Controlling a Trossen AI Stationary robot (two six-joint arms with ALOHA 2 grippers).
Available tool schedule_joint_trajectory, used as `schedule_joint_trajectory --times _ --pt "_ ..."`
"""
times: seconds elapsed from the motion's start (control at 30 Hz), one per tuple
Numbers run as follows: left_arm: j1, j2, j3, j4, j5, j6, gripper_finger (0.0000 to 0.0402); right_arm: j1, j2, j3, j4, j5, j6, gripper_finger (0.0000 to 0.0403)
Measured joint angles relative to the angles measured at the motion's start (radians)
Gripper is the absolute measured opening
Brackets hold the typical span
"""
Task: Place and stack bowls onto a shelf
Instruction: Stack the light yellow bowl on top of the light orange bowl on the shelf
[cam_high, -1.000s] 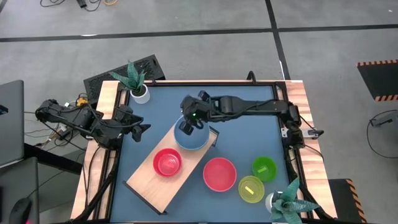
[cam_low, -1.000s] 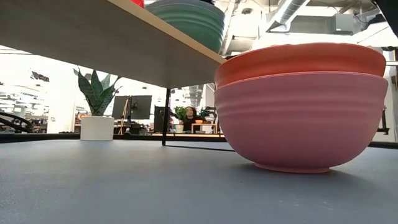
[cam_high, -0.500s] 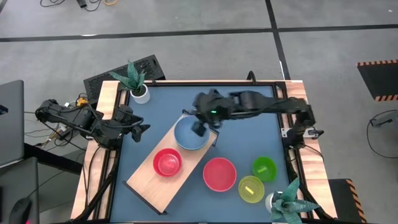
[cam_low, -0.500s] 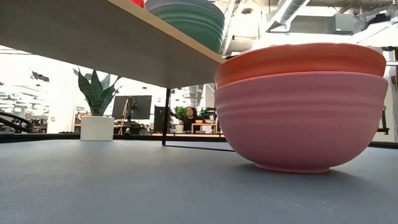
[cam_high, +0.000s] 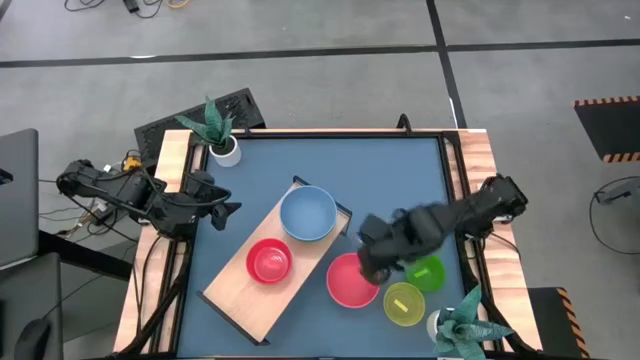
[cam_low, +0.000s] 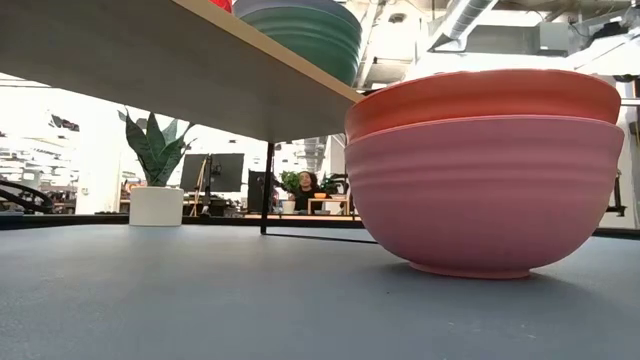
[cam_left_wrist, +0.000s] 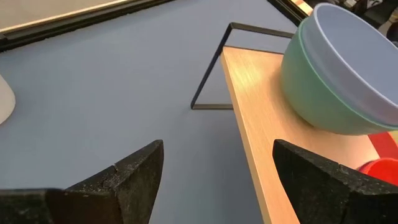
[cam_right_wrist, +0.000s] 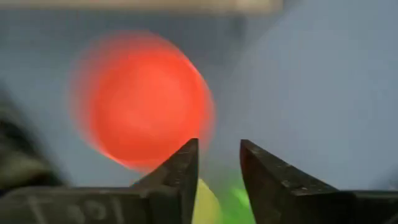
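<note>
The light-wood shelf (cam_high: 238, 290) lies slantwise on the blue table. On it a blue bowl (cam_high: 307, 213) sits nested in a teal bowl (cam_left_wrist: 311, 99), and a red bowl (cam_high: 268, 260) stands beside them. On the table by the shelf's right side, a red-orange bowl (cam_low: 480, 95) is nested in a pink bowl (cam_low: 485, 200). A lime bowl (cam_high: 426, 272) and a yellow-green bowl (cam_high: 403, 304) stand to their right. My right gripper (cam_right_wrist: 219, 152) hovers, blurred, over the pink stack's right rim, open and empty. My left gripper (cam_left_wrist: 217, 162) waits open at the table's left edge.
Two white pots with spiky plants stand on the table, one at the far left corner (cam_high: 222, 140) and one at the near right corner (cam_high: 455, 328). The shelf's dark end bracket (cam_left_wrist: 211, 68) stands at its far end. Bare blue tabletop lies far right.
My right gripper has come away from the blue bowl on the shelf. It has swung quickly toward the table's near right, to above the pink stack. The blue bowl stays nested in the teal bowl.
</note>
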Motion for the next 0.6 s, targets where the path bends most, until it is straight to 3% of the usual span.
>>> schedule_joint_trajectory --times 0.2,0.37,0.6 --pt "0.0 0.0 0.0 -0.007 0.019 0.0 0.0286 0.132 -0.037 -0.23 0.087 -0.056 0.07 0.0205" --pt "0.0 0.0 0.0 -0.018 0.019 0.0 0.0286 0.217 -0.058 -0.376 0.124 -0.101 -0.015 0.0216" --pt "0.0 0.0 0.0 -0.026 0.019 0.001 0.0286 0.236 -0.097 -0.618 0.468 -0.244 -0.157 0.0213"
